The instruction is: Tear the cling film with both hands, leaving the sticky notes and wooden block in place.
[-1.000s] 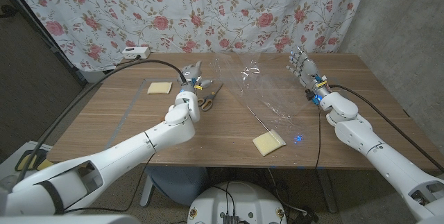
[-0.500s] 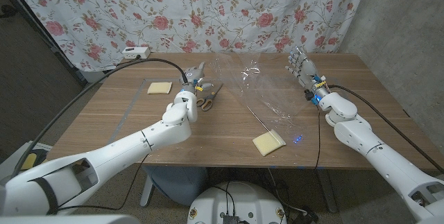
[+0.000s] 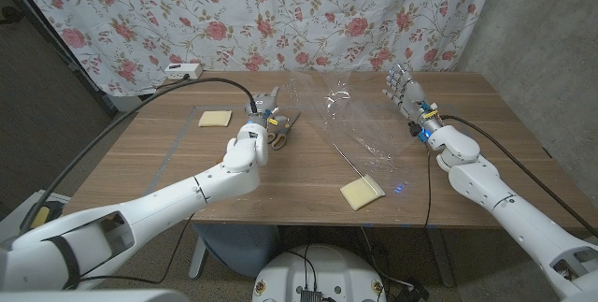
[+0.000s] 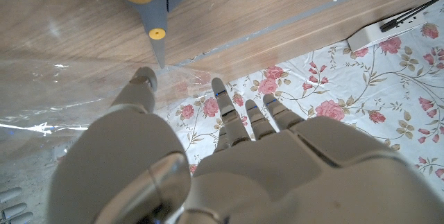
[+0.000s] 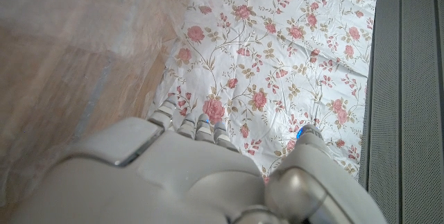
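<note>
One cling film sheet (image 3: 350, 120), two sticky-note pads (image 3: 215, 118), one pair of scissors (image 3: 279, 130).

Both arms are glossy white with rounded shells. The left hand (image 3: 263, 110) and right hand (image 3: 405, 88) are grey, black cables trailing from each wrist.

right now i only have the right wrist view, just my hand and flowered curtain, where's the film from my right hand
Observer: In the head view the cling film lies mid-table, to the left of the right hand, which is raised with fingers apart, holding nothing.
Operator: and the left hand
Observer: The left hand is at the film's other side, right by the scissors; its wrist view shows fingers spread, nothing held.
Operator: stickies and block?
Observer: One sticky note pad sits left of the left hand, another pad near the front edge. I can't pick out a wooden block.
</note>
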Controlling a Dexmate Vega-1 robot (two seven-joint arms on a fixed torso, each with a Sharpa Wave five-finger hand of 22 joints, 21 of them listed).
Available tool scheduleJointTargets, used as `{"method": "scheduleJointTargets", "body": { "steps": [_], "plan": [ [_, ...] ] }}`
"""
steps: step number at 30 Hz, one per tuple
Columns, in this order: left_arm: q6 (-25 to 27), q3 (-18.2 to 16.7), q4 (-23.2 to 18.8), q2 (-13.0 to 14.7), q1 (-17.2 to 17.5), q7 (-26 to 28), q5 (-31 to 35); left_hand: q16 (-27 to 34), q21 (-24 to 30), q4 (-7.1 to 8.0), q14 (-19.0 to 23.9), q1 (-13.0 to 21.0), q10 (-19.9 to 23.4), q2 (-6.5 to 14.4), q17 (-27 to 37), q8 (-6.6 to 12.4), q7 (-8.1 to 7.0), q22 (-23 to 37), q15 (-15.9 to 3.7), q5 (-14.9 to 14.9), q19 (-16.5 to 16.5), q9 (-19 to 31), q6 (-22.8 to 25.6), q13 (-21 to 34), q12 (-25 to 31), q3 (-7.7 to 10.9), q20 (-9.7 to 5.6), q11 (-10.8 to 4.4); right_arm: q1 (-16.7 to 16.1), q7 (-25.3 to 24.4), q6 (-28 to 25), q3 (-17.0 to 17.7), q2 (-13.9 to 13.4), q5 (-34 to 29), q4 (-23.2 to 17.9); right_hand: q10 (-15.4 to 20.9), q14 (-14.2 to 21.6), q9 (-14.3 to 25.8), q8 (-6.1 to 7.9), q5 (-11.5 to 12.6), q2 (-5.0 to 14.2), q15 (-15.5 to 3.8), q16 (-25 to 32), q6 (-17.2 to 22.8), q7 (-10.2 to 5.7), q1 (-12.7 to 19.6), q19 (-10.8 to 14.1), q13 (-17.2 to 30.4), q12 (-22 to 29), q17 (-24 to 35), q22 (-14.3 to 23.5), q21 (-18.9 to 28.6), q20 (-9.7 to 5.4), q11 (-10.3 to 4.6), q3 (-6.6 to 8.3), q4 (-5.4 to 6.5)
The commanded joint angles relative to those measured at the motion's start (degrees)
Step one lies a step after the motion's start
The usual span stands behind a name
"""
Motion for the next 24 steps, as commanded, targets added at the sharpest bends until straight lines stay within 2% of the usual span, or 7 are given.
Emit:
{"method": "scheduleJointTargets", "body": {
  "steps": [1,7,20,24],
  "plan": [
    [3.1,1.4,1.0,-2.0,-0.9,-2.7,3.9,0.6,0.3,0.33,1.4,0.6,1.3,-0.3,0.1,0.56,-0.2,-0.1,-0.33,0.3,0.0,0.2,0.8,0.4,0.6,0.04,0.32,-0.3,-0.2,0.8,-0.1,0.1,0.1,0.8,-0.1,-0.4,-2.5,0.2,0.27,-0.1,0.51,0.09,0.2,-0.5,-0.07,0.4,-0.5,0.1,0.0,0.0,0.2,0.2,0.2,0.18,0.25,-0.39],
    [3.5,1.3,2.5,-3.6,-0.5,-1.2,4.1,1.0,0.4,0.81,2.8,-0.4,0.7,-0.9,0.1,0.54,0.01,0.0,-0.13,0.0,0.3,0.1,1.1,0.7,0.2,-0.76,0.27,0.75,-0.4,1.1,0.1,0.3,0.0,1.1,0.0,-0.2,-2.3,0.2,0.38,-0.1,0.76,0.09,0.3,-0.2,-0.12,0.6,-0.3,0.1,0.1,-0.1,0.2,0.2,0.21,0.15,0.39,-0.56],
    [3.1,1.7,5.5,-5.4,-0.9,-0.3,3.2,0.8,0.4,1.1,2.6,-0.8,1.5,-0.8,0.1,0.71,0.52,0.0,0.11,0.0,0.5,0.1,2.0,1.0,0.4,-1.19,0.15,0.75,-0.7,1.1,0.0,0.9,-0.2,1.9,0.1,-0.4,-2.5,0.2,0.29,-0.3,1.03,0.1,0.3,-0.5,-0.11,0.6,-0.5,0.2,0.0,-0.3,0.2,0.2,0.2,0.2,0.44,-0.83],
    [2.9,1.9,6.3,-5.9,-1.2,0.0,2.8,0.9,0.5,1.13,3.1,-0.8,2.0,-0.6,0.1,0.69,0.56,0.0,-0.02,0.0,0.6,0.1,2.1,1.1,0.5,-1.24,0.1,0.33,-0.3,1.4,0.2,0.8,-0.1,1.7,0.4,-0.1,-2.3,0.2,0.39,-0.3,1.13,0.04,0.4,-0.2,-0.13,0.7,-0.3,0.2,0.2,-0.4,0.2,0.3,0.22,0.21,0.46,-0.98]
  ]
}}
